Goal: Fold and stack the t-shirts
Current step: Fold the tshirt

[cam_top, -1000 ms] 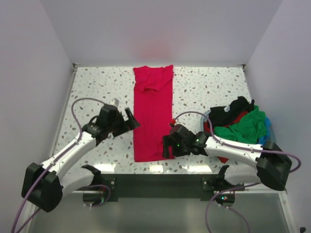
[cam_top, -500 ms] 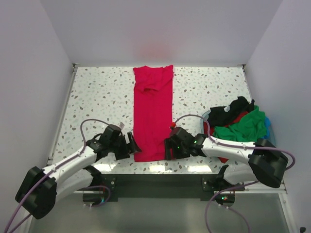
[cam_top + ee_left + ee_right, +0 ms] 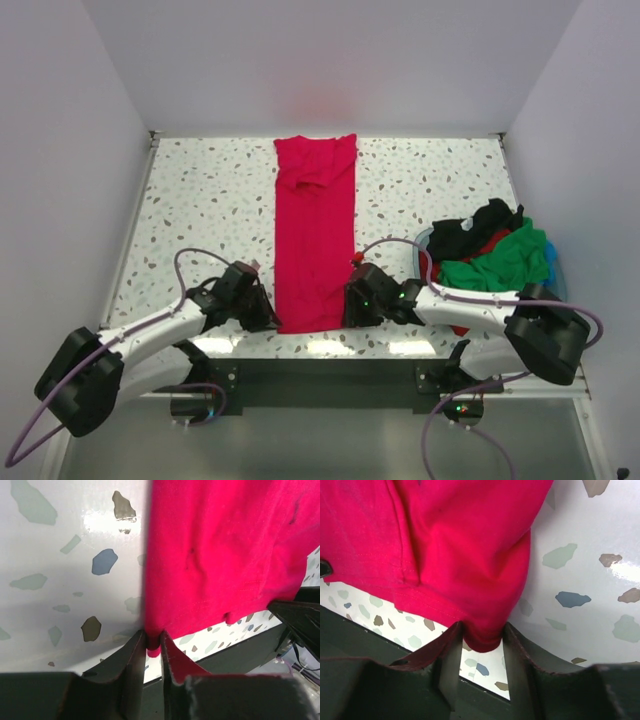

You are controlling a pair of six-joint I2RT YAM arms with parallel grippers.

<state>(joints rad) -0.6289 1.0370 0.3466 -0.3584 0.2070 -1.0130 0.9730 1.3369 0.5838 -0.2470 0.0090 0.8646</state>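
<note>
A crimson-red t-shirt lies as a long narrow strip down the middle of the speckled table, collar end at the back. My left gripper sits at its near left corner. In the left wrist view that gripper is nearly shut on a pinch of the red hem. My right gripper is at the near right corner. The right wrist view shows this gripper closing on a bunched red corner that touches both fingers. More t-shirts, green and black, are heaped at the right.
The heap of shirts rests in a light blue basket against the right wall. White walls close in the table on three sides. The dark front rail with the arm bases runs just below the shirt's near edge.
The left arm came down and toward the front to the shirt's near left corner; the right one only sank a little at the near right corner. Both grippers went from wide open to closing on the red fabric.
</note>
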